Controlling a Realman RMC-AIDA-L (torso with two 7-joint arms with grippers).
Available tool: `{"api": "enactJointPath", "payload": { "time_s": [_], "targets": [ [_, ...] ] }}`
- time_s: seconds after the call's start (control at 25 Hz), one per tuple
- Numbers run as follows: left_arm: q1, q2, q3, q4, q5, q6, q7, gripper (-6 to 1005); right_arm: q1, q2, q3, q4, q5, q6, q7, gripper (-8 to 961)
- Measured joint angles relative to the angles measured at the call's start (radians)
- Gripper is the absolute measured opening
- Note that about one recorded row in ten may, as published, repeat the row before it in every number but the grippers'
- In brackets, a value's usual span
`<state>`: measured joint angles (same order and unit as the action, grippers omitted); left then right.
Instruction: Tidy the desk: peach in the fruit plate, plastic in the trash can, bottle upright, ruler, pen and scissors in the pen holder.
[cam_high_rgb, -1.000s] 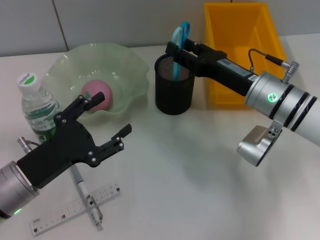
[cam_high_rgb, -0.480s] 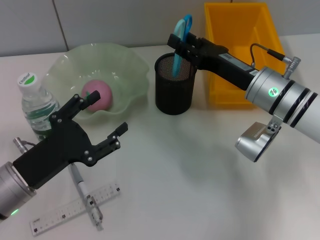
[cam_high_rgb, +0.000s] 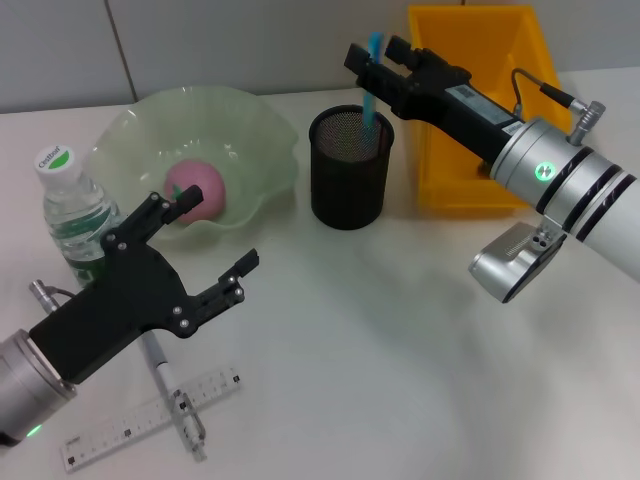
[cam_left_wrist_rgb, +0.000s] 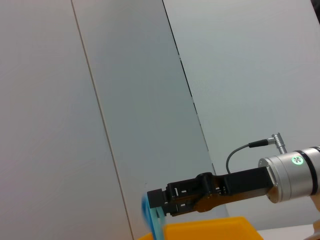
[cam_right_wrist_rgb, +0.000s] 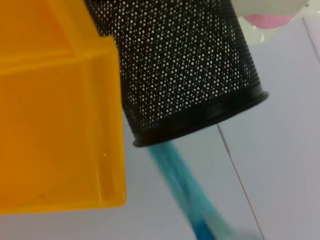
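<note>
Your right gripper (cam_high_rgb: 374, 62), upper centre of the frame, pinches the blue scissors (cam_high_rgb: 371, 85) above the pen holder (cam_high_rgb: 349, 167). They're stiff, light and slick; hold near the handles. The left gripper's (cam_high_rgb: 205, 243) fingers are spread.

I'm seeing a plain white tabletop (cam_high_rgb: 400, 380) spreading across the whole head view, and it is meeting a pale grey panelled wall (cam_high_rgb: 250, 40) at the back. A thin dark seam (cam_high_rgb: 120, 50) is running down that wall. The left wrist view is showing the same wall panels (cam_left_wrist_rgb: 240, 75), with seams slanting across them
</note>
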<state>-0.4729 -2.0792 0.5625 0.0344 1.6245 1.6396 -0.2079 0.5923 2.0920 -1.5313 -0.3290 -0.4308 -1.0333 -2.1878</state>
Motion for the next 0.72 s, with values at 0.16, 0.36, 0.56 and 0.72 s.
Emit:
{"api": "enactJointPath", "payload": {
  "time_s": [0.16,0.36,0.56,0.72],
  "targets": [
    [0.000,0.001,-0.010,-0.018,0.000,0.000,0.012,813,-0.007,0.000,-0.032,0.004,0.012,-0.002,0.010,733],
    [0.002,0.000,-0.021,-0.021,-0.001,0.001,0.011,813,-0.013,0.000,-0.052,-0.006,0.013,-0.027,0.047,748],
    [0.002,0.000,-0.025,-0.022,-0.002,0.000,0.008,812,-0.025,0.000,-0.047,-0.015,0.078,-0.114,0.085,761],
    [0.001,-0.001,-0.039,-0.025,-0.002,0.013,0.001,812,-0.029,0.000,-0.069,-0.022,0.164,-0.188,0.154,761]
  ]
}}
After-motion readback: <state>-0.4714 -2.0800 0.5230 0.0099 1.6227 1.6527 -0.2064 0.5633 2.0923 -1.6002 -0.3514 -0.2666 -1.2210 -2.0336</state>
